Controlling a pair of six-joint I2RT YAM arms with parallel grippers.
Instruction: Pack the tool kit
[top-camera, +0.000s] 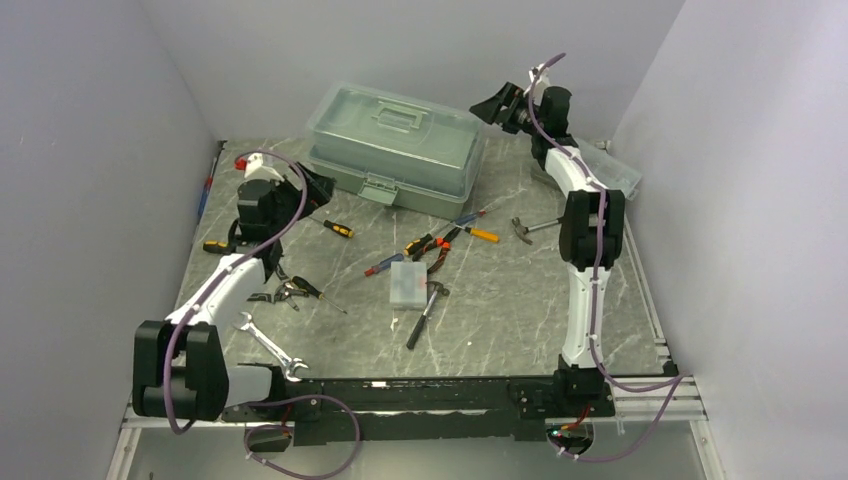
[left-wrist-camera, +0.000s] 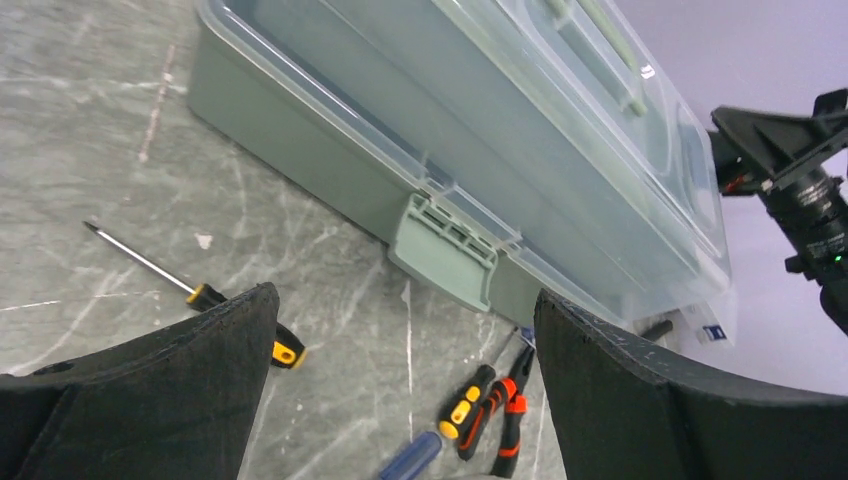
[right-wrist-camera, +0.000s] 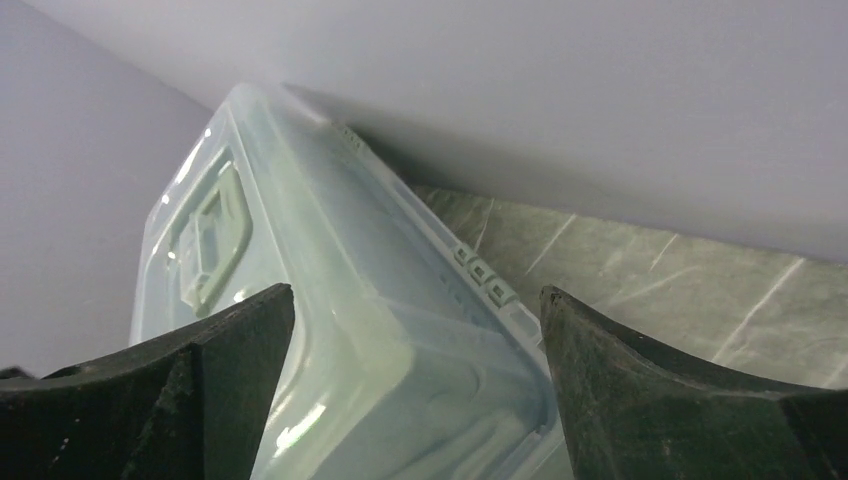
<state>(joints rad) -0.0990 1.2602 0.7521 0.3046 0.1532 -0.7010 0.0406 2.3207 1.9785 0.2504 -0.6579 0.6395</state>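
The tool kit is a sage-green box with a clear lid, lying shut at the back of the table. Its handle lies flat on the lid and its front latch is down. My left gripper hovers open just left of the box's front. In the left wrist view the left gripper has the table, the box's front and latch and some loose tools between its fingers. My right gripper is raised at the box's right end and is open. In the right wrist view the right gripper frames the tool kit's lid corner, holding nothing.
Loose tools lie in front of the box: a black-and-yellow screwdriver, red-handled pliers, a small translucent case, a hammer, a wrench and a second hammer. A clear organizer sits at the right wall.
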